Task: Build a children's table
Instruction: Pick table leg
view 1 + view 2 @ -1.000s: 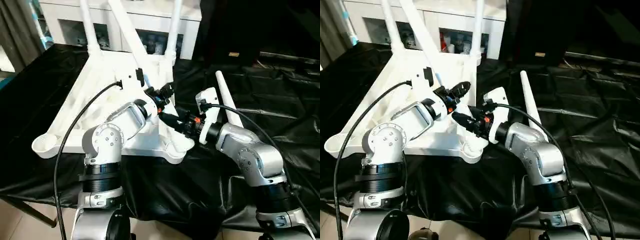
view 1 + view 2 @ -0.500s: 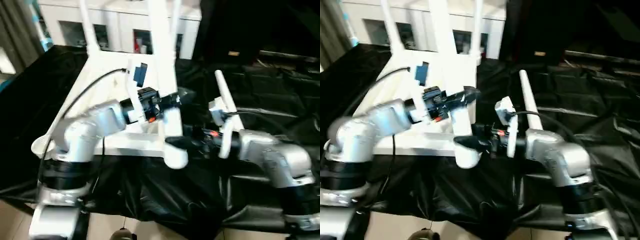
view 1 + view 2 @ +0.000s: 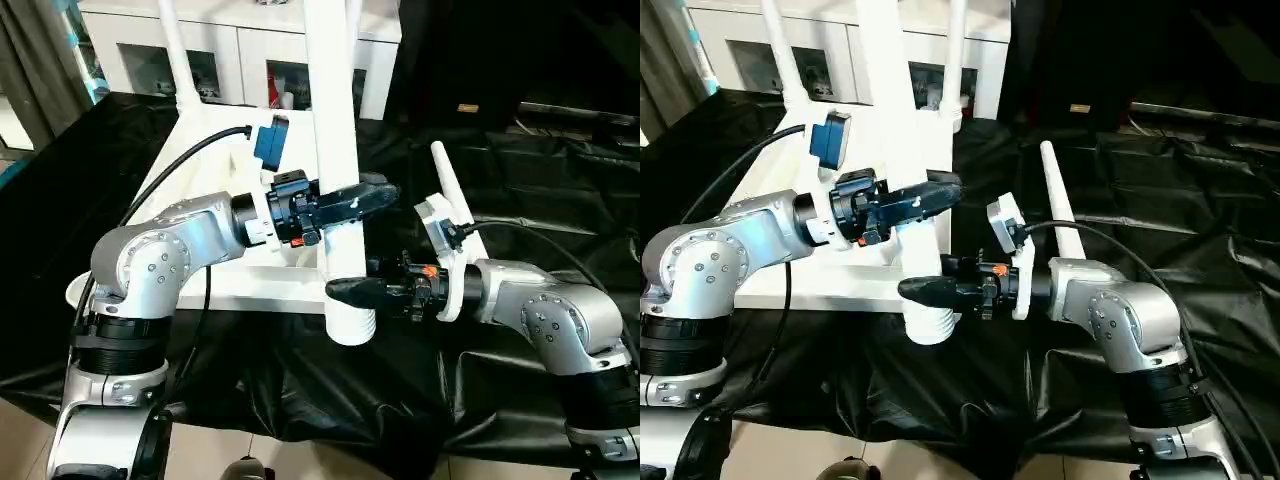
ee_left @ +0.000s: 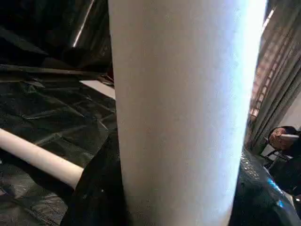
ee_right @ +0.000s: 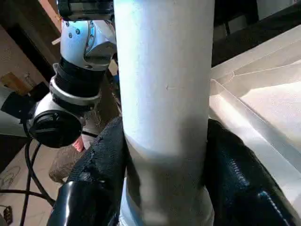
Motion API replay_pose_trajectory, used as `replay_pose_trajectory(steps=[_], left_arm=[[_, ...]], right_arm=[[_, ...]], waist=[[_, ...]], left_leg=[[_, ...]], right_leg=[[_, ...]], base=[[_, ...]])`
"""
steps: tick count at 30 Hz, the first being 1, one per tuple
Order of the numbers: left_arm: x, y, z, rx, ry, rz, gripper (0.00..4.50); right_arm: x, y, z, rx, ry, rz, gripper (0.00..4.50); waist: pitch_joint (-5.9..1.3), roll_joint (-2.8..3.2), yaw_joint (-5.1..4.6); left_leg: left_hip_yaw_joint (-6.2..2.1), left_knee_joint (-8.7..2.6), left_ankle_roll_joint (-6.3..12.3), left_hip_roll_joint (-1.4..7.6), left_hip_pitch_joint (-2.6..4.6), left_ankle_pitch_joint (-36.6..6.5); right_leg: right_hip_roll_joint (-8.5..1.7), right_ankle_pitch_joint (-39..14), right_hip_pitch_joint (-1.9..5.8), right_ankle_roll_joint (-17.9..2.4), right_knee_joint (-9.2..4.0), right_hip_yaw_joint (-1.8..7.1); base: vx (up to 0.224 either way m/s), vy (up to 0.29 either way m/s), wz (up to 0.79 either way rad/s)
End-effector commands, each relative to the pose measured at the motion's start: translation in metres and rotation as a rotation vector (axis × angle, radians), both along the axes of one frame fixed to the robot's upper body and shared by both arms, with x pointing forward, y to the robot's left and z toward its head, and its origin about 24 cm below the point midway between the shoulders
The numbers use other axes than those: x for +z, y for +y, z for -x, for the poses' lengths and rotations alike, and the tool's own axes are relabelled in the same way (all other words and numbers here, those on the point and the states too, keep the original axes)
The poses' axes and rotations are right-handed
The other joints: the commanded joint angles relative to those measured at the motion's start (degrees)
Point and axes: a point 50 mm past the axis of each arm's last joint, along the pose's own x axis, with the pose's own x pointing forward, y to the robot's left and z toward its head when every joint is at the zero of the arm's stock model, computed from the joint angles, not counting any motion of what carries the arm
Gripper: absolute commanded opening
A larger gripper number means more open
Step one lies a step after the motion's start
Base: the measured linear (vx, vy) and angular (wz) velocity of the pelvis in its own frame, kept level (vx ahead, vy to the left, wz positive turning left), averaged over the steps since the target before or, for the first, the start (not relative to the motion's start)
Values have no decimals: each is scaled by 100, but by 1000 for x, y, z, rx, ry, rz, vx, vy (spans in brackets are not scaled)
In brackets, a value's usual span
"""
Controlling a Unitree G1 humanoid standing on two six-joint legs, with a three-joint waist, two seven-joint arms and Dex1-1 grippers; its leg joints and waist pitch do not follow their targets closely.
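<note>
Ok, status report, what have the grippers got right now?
Left gripper and right gripper both shut on one upright leg. Tabletop upside down. Spare leg lying loose.

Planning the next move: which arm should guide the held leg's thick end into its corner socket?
Right, probably. The right gripper clamps the leg just above its thick end, nearest the tabletop; the left gripper grips higher.

The children's table top [image 3: 215,255] lies upside down, underside facing you, with two white tapered legs [image 3: 172,50] upright at its far corners. You see a third leg [image 3: 335,150] held vertical at its near corner. A fourth leg [image 3: 452,195] lies flat beside the top.
</note>
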Motion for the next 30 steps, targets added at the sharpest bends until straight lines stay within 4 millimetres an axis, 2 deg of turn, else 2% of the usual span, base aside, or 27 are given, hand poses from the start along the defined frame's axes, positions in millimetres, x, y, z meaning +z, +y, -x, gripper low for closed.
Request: replay_pose_trajectory(steps=[1, 2, 3, 4, 6, 8, 9, 11, 17, 18, 23, 29, 30], left_arm=[[5, -5, 3, -28, -22, 25, 190], [5, -5, 3, -28, -22, 25, 190], [5, -5, 2, -18, -21, 21, 246], [3, -3, -5, 78, 7, 21, 260], [1, -2, -11, 151, 31, 25, 260], [-1, -1, -14, 214, 26, 0, 281], [-6, 0, -20, 326, 51, -40, 296], [-9, 1, -22, 384, 64, -59, 307], [-13, -1, -27, 553, 114, -83, 307], [-13, -2, -27, 557, 116, -74, 278], [-11, -2, -29, 560, 127, -56, 251], [-6, 1, -30, 559, 156, -2, 195], [-6, 2, -29, 549, 163, 8, 191]], right_arm=[[-2, -1, -7, -61, 12, 22, 197], [-2, -1, -7, -61, 12, 22, 196], [-2, -1, -7, -69, 11, 22, 194], [-3, 2, -10, -101, 5, 17, 194], [-3, 4, -12, -130, -4, 18, 193], [-3, 5, -13, -148, -10, 20, 193], [-2, 8, -15, -183, -27, 30, 193], [-2, 9, -16, -204, -37, 37, 193], [1, 13, -20, -255, -80, 62, 191], [1, 13, -20, -257, -84, 66, 191], [2, 12, -22, -262, -98, 76, 191], [6, 11, -22, -244, -122, 81, 191], [8, 10, -19, -195, -89, 48, 226]], waist=[[-453, 21, 16], [-453, 29, 15], [-456, 35, 20], [-458, 41, 15], [-461, 38, 16], [-458, 31, 19], [-467, 114, 13], [-479, 94, -5], [-471, 72, -16], [-466, 75, -14], [-463, 81, -16], [-464, 79, 1], [-466, 76, 7]], left_leg=[[-140, -373, -109, 329, 131, -676], [-142, -375, -114, 330, 132, -671], [-141, -371, -114, 327, 133, -667], [-141, -371, -130, 332, 131, -661], [-143, -370, -177, 335, 137, -687], [-141, -369, -180, 332, 135, -712], [-161, -371, -214, 344, 130, -680], [-165, -368, -224, 336, 134, -665], [-158, -362, -215, 330, 125, -658], [-157, -365, -201, 325, 127, -674], [-161, -365, -202, 325, 123, -712], [-162, -360, -169, 320, 126, -708], [-164, -359, -167, 324, 125, -698]], right_leg=[[-537, -229, 261, -1230, -436, 279], [-538, -230, 256, -1235, -433, 276], [-538, -230, 256, -1230, -435, 278], [-533, -170, 256, -1237, -427, 277], [-543, -170, 254, -1260, -432, 275], [-545, -189, 259, -1254, -441, 277], [-534, -61, 262, -1185, -420, 279], [-527, 72, 280, -1145, -417, 277], [-520, 122, 286, -1141, -430, 277], [-517, 61, 285, -1127, -438, 276], [-514, -22, 282, -1095, -450, 276], [-516, 36, 281, -1139, -441, 272], [-520, 59, 286, -1145, -435, 273]], base=[[0, 0, 0], [0, 0, 0], [0, 0, 0], [0, 0, 0], [0, 0, 0], [0, 0, 0], [0, 0, 0], [0, 0, 0], [0, 0, 0], [0, 0, 0], [0, 0, 0], [0, 0, 0], [0, 0, 0]])
